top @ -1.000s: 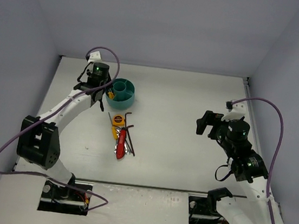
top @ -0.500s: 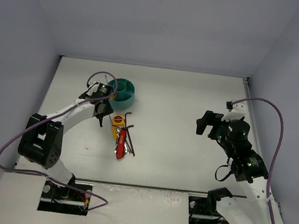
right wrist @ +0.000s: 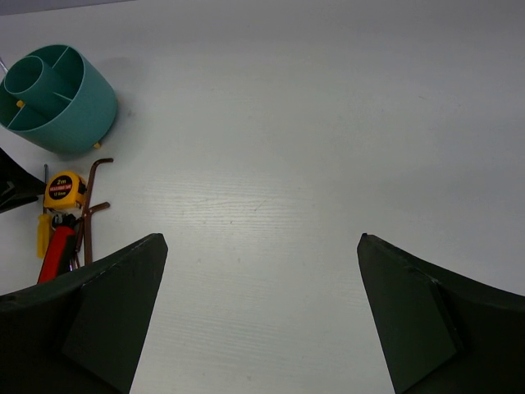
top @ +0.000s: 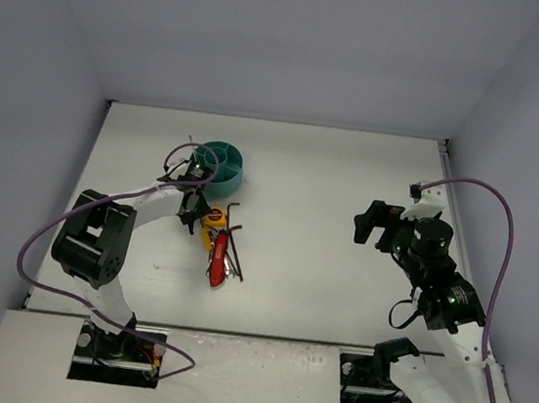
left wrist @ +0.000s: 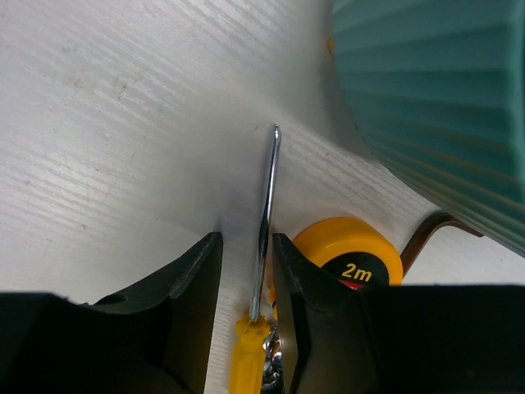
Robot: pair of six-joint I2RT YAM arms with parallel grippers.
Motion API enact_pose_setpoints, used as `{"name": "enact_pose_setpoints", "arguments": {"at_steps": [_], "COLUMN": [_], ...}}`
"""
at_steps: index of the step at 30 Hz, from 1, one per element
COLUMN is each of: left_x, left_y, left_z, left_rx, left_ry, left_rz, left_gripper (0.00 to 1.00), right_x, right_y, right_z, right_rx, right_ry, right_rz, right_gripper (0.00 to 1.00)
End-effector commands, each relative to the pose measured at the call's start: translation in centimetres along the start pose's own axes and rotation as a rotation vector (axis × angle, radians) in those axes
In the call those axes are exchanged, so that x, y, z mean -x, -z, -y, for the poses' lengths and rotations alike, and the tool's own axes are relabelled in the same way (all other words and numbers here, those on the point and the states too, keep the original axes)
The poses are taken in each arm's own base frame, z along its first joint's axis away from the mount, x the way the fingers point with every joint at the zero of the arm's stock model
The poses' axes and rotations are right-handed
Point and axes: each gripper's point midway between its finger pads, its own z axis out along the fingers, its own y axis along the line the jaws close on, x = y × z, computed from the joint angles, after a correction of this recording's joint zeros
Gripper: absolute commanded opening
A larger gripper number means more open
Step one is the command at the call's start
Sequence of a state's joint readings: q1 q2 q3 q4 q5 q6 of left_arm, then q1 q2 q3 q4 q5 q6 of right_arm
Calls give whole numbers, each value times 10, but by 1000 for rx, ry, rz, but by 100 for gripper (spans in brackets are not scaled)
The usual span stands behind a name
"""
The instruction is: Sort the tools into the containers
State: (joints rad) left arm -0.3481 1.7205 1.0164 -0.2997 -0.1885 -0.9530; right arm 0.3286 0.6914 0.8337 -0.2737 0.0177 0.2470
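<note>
The teal container [top: 223, 164] stands at the back left of the table. Just in front of it lies a cluster of tools: a yellow tape measure [top: 213, 216], a red-handled tool [top: 217, 256] and dark hex keys [top: 235, 242]. My left gripper [top: 192, 214] is down at the cluster's left edge. In the left wrist view its jaws [left wrist: 246, 246] stand a little apart around the shaft of a yellow-handled screwdriver [left wrist: 262, 222], with a gap on the left side. The tape measure [left wrist: 353, 254] lies right beside it. My right gripper [top: 370, 222] hangs wide open and holds nothing.
The container's ribbed wall [left wrist: 435, 98] rises close on the right of the left gripper. From the right wrist, the container [right wrist: 57, 98] shows inner compartments round a central ring, with a bit of yellow in one. Bare table [right wrist: 271, 164] lies under the right gripper [right wrist: 262, 242].
My left gripper has come away from the container's rim, moved forward and down to the tool cluster, and now straddles the screwdriver. The right arm has stayed still.
</note>
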Motion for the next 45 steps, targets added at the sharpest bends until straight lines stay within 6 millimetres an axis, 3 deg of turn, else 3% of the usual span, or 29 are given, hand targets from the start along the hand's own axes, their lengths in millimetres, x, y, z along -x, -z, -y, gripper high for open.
{"name": "enact_pose_setpoints", "arguments": {"at_steps": [1, 7, 10, 15, 19, 25, 31, 36, 45], "left_x": [12, 1, 10, 55, 102, 174, 244, 273, 278], "left_y": [4, 5, 16, 57, 104, 165, 190, 185, 141], "left_z": [11, -5, -11, -2, 14, 50, 81, 99, 110], "left_rx": [-14, 43, 57, 35, -29, -167, -223, -225, -230], "left_ry": [32, 28, 6, -68, -62, -84, -129, -159, -173], "left_rz": [40, 11, 40, 167, 313, 579, 828, 905, 891], "left_gripper": [27, 8, 0, 0, 0, 0, 0, 0, 0], "right_x": [18, 21, 19, 18, 21, 24, 24, 25, 26], "right_y": [2, 4, 4, 2, 2, 5, 5, 5, 2], "right_z": [-9, -9, -7, -7, -8, -6, -6, -4, 0], "right_rx": [32, 32, 27, 26, 27, 17, 17, 5, -20], "right_ry": [-9, -10, -9, -9, -4, -2, -3, -2, 12], "right_rz": [57, 62, 60, 53, 56, 71, 69, 74, 63], "right_gripper": [100, 100, 100, 100, 100, 100, 100, 100, 100]}}
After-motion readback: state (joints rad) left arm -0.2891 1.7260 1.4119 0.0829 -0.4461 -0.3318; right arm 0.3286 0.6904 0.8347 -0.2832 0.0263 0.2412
